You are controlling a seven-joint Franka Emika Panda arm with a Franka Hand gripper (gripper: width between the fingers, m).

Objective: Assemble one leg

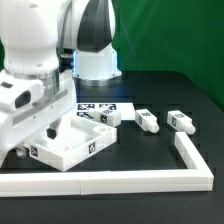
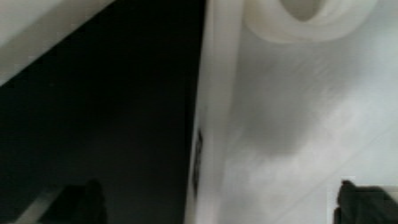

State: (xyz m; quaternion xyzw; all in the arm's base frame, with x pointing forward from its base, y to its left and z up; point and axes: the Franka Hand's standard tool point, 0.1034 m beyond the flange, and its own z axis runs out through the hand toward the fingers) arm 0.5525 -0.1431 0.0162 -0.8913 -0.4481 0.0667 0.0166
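Observation:
Three small white legs with tag stickers lie on the black table in the exterior view: one by the panel's far corner, one in the middle, one toward the exterior view's right. My gripper hangs low over the near-left part of the big white square panel, far from the legs. In the wrist view the gripper is open wide, with dark fingertips at both sides. The panel's white surface and its edge lie between them, very close. No leg shows in the wrist view.
The long white L-shaped border bar runs along the front and the exterior view's right. The marker board lies behind the panel. The arm's white base stands at the back. A round boss shows on the panel.

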